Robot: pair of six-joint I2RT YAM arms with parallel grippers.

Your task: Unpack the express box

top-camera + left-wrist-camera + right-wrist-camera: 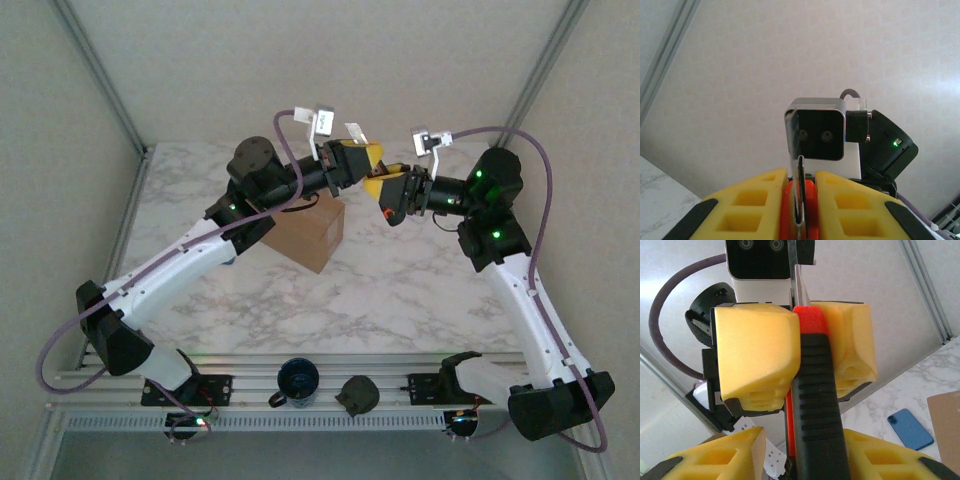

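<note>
L jaws pinched tight on an orange-and-black knife (817,405), blade sticking out past the yellow pads (750,210). R jaws part-spread, straddling its black handle; can't tell if they grip. Both meet above the bench (420,290). Express box (312,235): brown carton on bench, 8 o'clock from the knife, top looks closed, contents hidden. Dark cup (298,380) at 6 o'clock, near edge; inside unclear.

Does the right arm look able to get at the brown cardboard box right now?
Probably not at once. The right gripper hangs in the air, its fingers either side of the red-and-black utility knife that the left gripper clamps. The brown cardboard box sits lower down, apart from it.
</note>
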